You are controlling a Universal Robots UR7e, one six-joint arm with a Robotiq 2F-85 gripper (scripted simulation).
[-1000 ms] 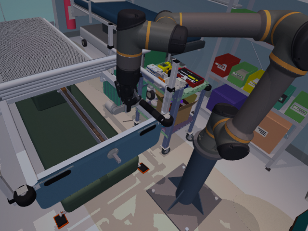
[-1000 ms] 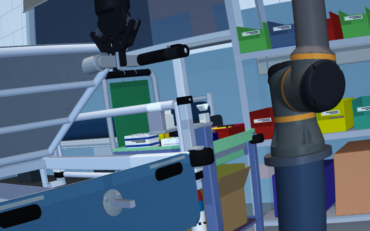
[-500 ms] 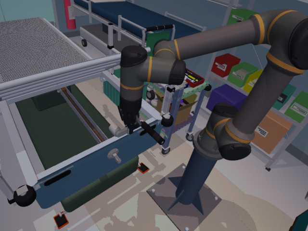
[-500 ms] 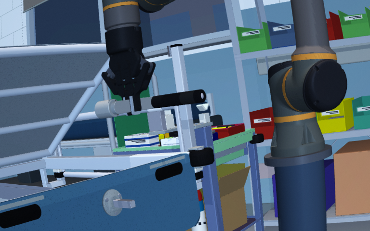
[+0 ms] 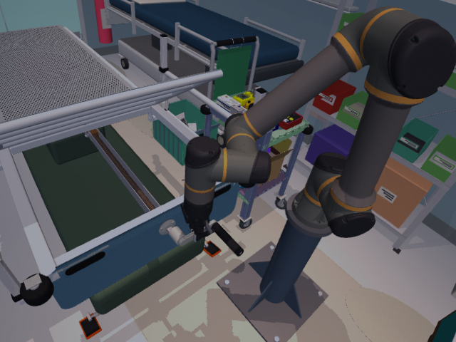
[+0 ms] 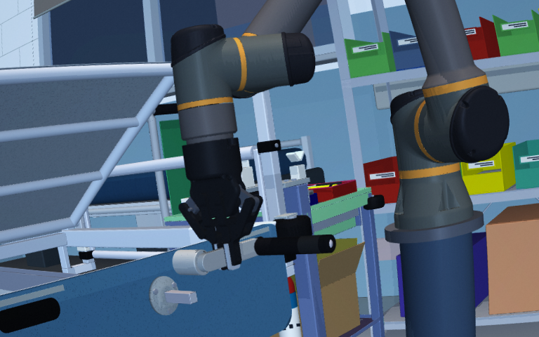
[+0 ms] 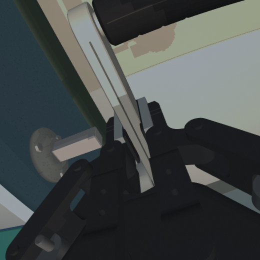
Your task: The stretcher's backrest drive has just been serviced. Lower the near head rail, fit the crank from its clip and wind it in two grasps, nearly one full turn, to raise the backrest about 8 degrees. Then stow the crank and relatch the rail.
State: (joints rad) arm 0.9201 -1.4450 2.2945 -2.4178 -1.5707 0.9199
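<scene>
The crank [image 6: 238, 251] has a flat grey arm, a pale socket end [image 6: 187, 262] and a black handle [image 6: 296, 244]. It hangs level in front of the stretcher's blue end panel [image 5: 121, 254]. The square drive shaft [image 6: 181, 296] sticks out of a round grey plate on that panel, just below and beside the socket end. In the wrist camera the shaft [image 7: 75, 145] lies left of the crank arm [image 7: 112, 82]. The grey side rail [image 5: 107, 103] runs along the near edge of the mesh deck. My gripper [image 6: 230, 254] points down and grips the crank by its flat arm.
A blue trolley [image 6: 318, 238] with a green tray and a cardboard box stands further back, behind the crank handle. The robot's pedestal [image 5: 287, 257] rises to the right. Shelves with coloured bins [image 5: 416, 140] line the far right. A second stretcher [image 5: 206, 29] stands behind.
</scene>
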